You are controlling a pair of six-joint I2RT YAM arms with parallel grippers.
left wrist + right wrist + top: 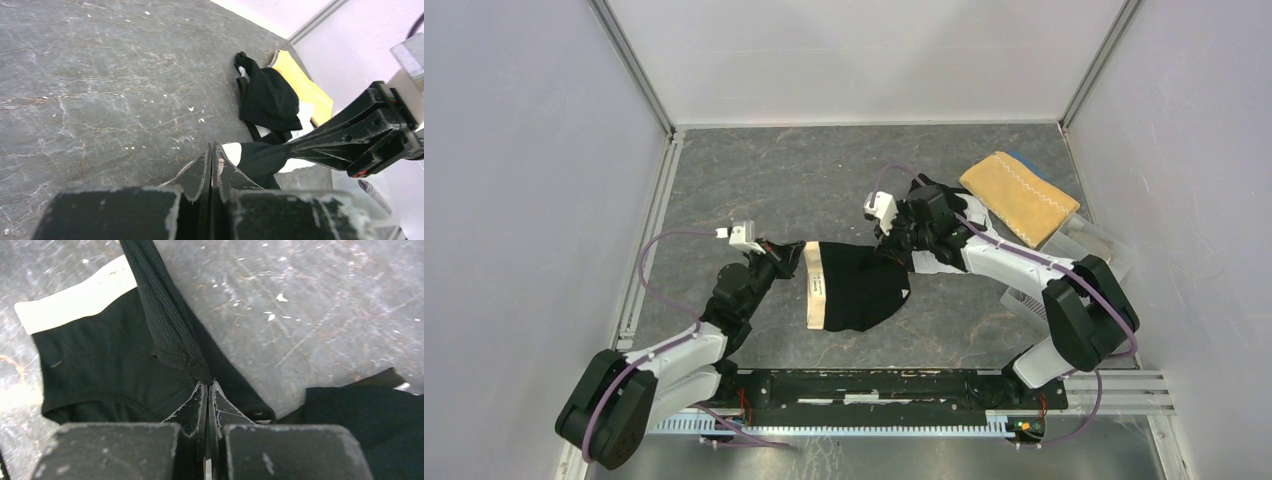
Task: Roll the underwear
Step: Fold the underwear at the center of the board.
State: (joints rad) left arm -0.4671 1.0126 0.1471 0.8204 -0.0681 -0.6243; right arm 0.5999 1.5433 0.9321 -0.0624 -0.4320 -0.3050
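A black underwear (859, 288) with a beige waistband (816, 288) lies spread at the table's middle. My left gripper (796, 258) is shut at the waistband's far corner; in the left wrist view its closed tips (212, 147) touch the pale band (231, 152). My right gripper (894, 250) is shut on a folded black ribbed edge (170, 330) of the same garment, pinched at the tips (207, 384). The cloth is stretched between the two grippers, and the right gripper also shows in the left wrist view (290, 146).
A second black garment (267, 97) lies near the mustard-yellow towel (1019, 195), which lies beside the clear plastic tray (1084, 240) at the right. Dark cloth (365, 420) lies right of my right fingers. White walls enclose the table.
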